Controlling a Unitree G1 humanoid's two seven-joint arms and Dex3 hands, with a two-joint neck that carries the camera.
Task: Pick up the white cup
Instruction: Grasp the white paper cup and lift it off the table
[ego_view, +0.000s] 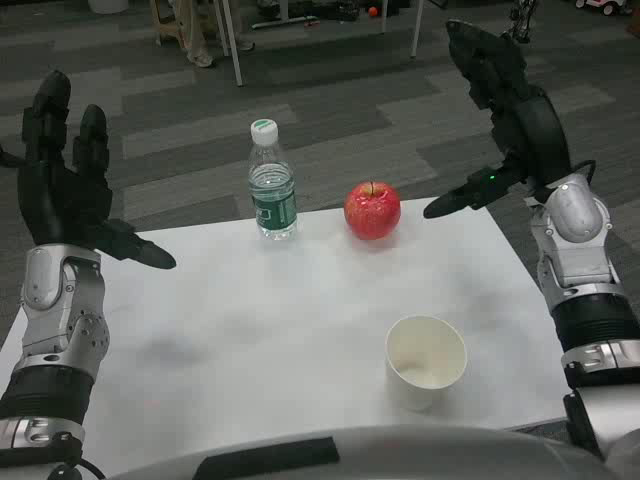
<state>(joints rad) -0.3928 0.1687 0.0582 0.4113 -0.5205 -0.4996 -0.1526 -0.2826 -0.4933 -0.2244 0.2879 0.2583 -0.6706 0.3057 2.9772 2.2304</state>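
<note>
A white paper cup (426, 360), round and open at the top, is seen standing upright on the white bench (250, 330), toward the near right part of its surface, with its inside showing bare. It is touched by neither robot hand. The left robot hand (65, 185), black and many-fingered, is held raised above the far left edge of the bench, its fingers pointing upward and spread apart and its thumb stretched out toward the middle; nothing is held in it. The right robot hand (505, 110) is raised high beyond the far right corner of the bench, its palm turned inward, its fingers extended upward and its thumb reaching toward the left; it too is wide apart and holds nothing, and it is well apart from the cup. At the far edge of the bench a clear plastic water bottle (271, 185) with a white cap and a green label is set upright, and just to its right a round red apple (372, 209) rests near the same edge. The cup lies well apart from both. Beyond the bench a grey patterned carpet (330, 110) is visible, together with the legs of a person (195, 35) at the top left.
</note>
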